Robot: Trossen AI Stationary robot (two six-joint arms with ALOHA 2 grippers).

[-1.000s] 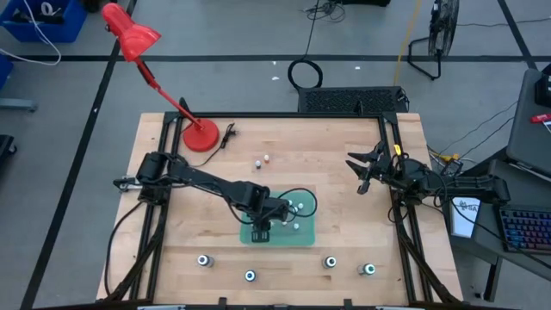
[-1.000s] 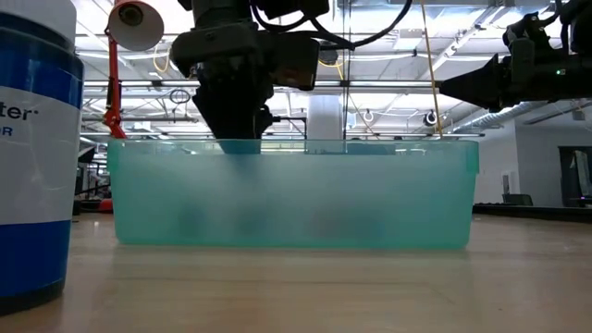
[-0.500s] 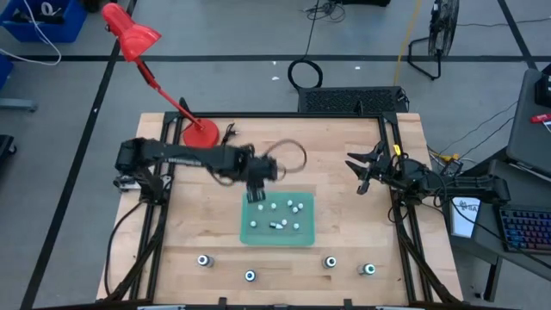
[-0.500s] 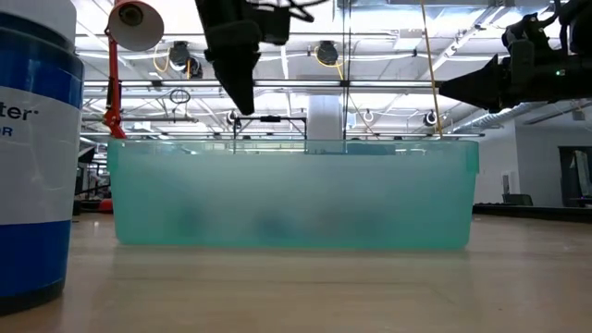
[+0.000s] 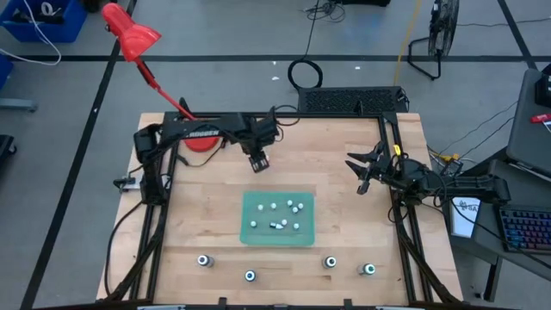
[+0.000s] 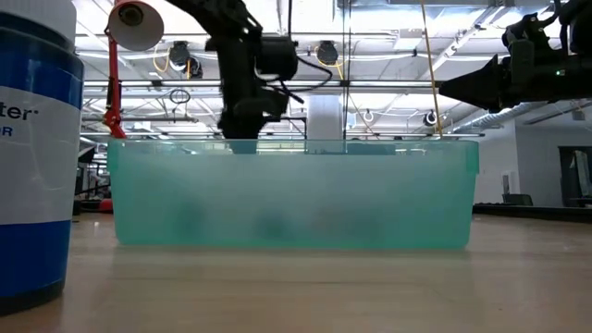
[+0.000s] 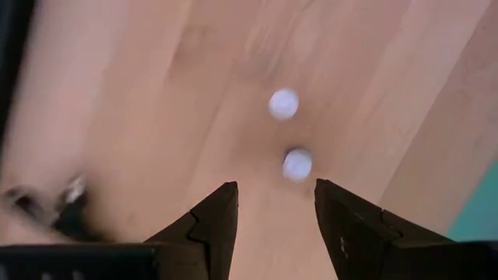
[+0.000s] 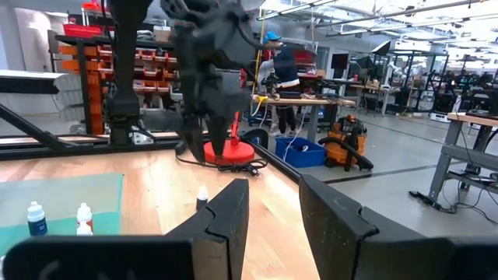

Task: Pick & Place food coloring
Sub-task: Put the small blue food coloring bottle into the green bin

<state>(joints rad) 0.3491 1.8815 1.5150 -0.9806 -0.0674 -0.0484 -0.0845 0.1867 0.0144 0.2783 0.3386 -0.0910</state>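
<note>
The job is sitting partway done. About 9 tiny food coloring bottles [image 5: 281,213] are lying inside the green tray [image 5: 250,231] at the middle of the table [image 5: 344,164]. 2 more small bottles [image 7: 296,164] are waiting on bare wood toward the far side, and the left tool [image 5: 257,163] is hovering right over them with its fingers spread apart and gripping nothing. 4 larger dark bottles with teal tops [image 5: 250,276] are standing in a loose row along the near edge, apart from the tray. The right tool [image 5: 362,172] is resting idle at the right side, fingers apart and empty.
</note>
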